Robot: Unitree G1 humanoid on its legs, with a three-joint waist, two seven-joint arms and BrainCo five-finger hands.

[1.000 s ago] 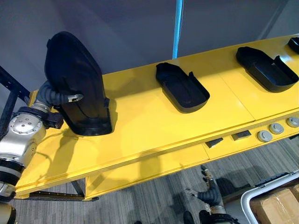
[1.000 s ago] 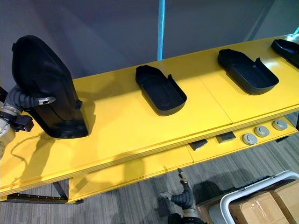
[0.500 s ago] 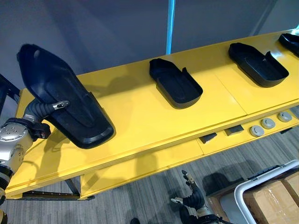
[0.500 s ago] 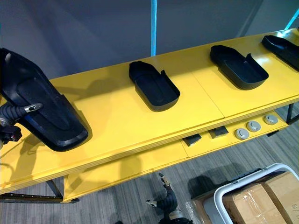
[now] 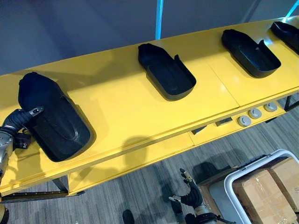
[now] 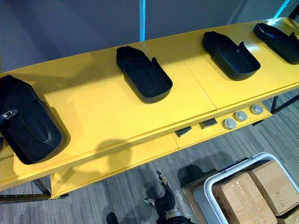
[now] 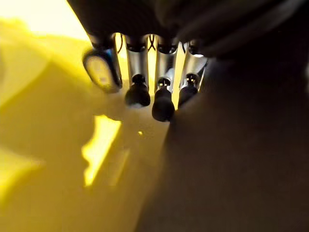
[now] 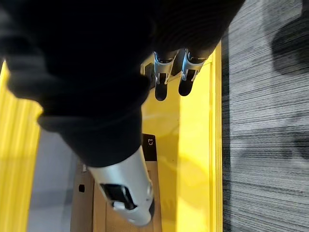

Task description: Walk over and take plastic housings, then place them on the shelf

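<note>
A black plastic housing [image 5: 56,123] lies flat at the left end of the yellow shelf [image 5: 121,107]. My left hand [image 5: 18,120] grips its left edge, thumb on top; in the left wrist view the fingers [image 7: 161,99] curl against the dark housing [image 7: 241,169]. Three more housings rest open side up along the shelf: one in the middle [image 5: 166,72], one further right [image 5: 250,46], one at the far right [image 5: 287,32]. My right hand [image 5: 189,199] hangs low over the floor in front of the shelf, fingers relaxed and holding nothing.
Round grey pieces [image 5: 254,114] and small dark blocks [image 5: 223,122] sit on the lower ledge. A white-rimmed bin [image 5: 233,183] with cardboard boxes [image 5: 266,191] stands on the grey carpet at the lower right. A blue pole [image 5: 159,18] rises behind the shelf.
The housing in my left hand has tipped from upright down to flat on the shelf's left end. The camera has shifted, so the shelf sits differently in view.
</note>
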